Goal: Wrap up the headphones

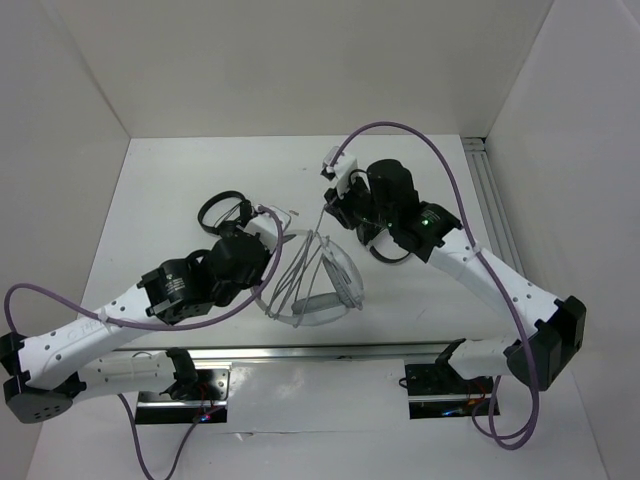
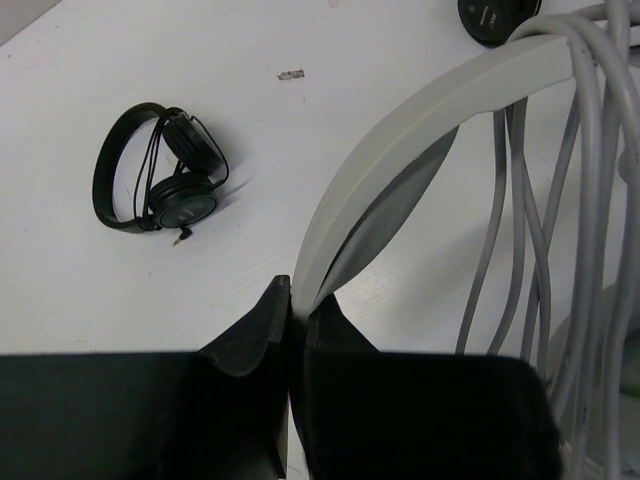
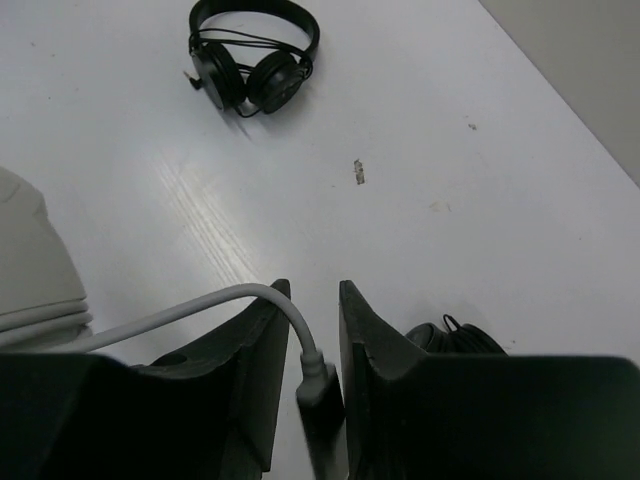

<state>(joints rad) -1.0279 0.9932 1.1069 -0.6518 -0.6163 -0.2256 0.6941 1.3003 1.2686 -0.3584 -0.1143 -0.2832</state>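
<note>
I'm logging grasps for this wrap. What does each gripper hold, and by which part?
The left gripper clamps the headphones by the headband. The right gripper holds their cable at its end, the plug between its fingers.

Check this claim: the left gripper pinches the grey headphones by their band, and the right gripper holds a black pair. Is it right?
No. The left gripper pinches the headphones by their band, but the right gripper holds the cable by its plug end, not a black pair. The right wrist view shows it; the black headphones lie apart.
</note>
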